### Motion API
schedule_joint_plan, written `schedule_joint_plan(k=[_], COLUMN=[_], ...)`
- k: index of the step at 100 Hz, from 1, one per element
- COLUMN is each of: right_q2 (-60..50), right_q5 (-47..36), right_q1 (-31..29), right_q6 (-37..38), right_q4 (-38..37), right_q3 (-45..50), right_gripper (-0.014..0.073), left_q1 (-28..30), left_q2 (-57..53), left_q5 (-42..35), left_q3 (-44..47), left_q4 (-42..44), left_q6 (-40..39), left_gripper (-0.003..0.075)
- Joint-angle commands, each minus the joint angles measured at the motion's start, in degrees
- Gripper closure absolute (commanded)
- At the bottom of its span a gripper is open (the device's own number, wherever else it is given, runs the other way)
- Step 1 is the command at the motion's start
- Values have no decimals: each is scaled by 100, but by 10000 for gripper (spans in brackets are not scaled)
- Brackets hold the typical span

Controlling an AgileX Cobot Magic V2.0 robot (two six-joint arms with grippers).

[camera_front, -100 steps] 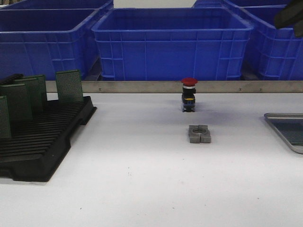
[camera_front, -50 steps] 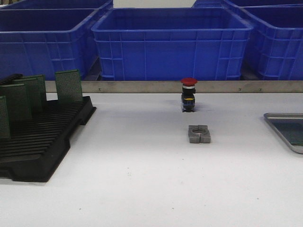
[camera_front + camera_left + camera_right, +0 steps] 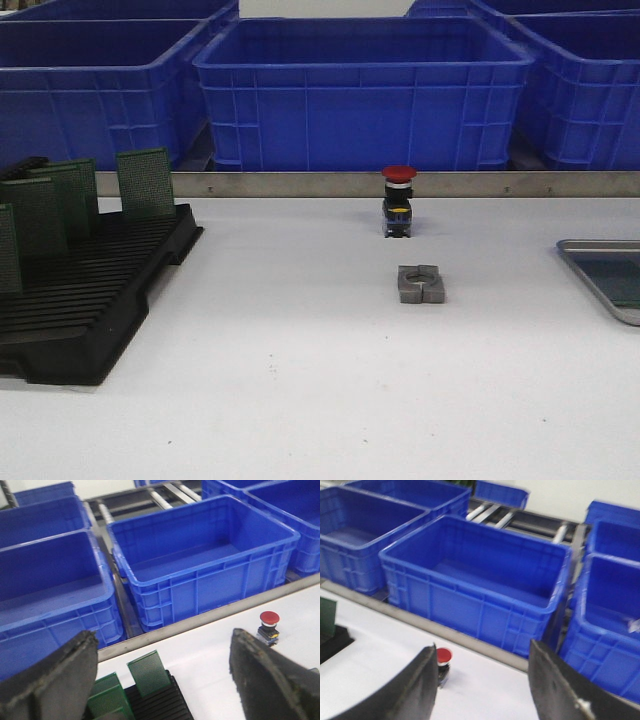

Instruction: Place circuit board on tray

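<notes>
- Both jaws stand wide apart and carry nothing: on the left gripper [image 3: 162, 680] I see bare table and the boards between the two dark fingers [image 3: 47, 680], and the right gripper [image 3: 482, 685] shows the same gap with only the red push-button [image 3: 443, 656] below it.
- Neither arm appears in the front view, so I judge both are held high and back.
- Circuit boards [image 3: 146, 183] stand upright on edge in the black slotted rack [image 3: 95, 300] at the table's left; the one at the far end is set apart from the others.
- Over at the right edge lies the tray [image 3: 600, 262], well apart from the rack (only its corner is visible).
- My read: a board is thin, light and stiff but easily scratched, so I would pinch its free top edge with the left gripper and lift straight up out of the slot.
</notes>
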Motion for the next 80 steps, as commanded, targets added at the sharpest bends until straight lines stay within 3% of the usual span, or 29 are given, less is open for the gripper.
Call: schedule_joint_plan(k=[1,42,80], right_q2=[-436,-2268,-2512], right_q5=[-348,-1038,-1045], right_q1=[4,4,4], right_q6=[-124,-118,-118], right_q4=[298,635,640], right_q3=[48,1256,1971], right_gripper=[165,165,186], left_q1=[21,21,21], left_q2=[-515,-1831,-1871], left_q5=[-571,-820,-791], left_q3=[296,1311,1454], left_q4=[-217,-238,-257], left_q6=[-60,-60,-60], left_gripper=[208,208,208])
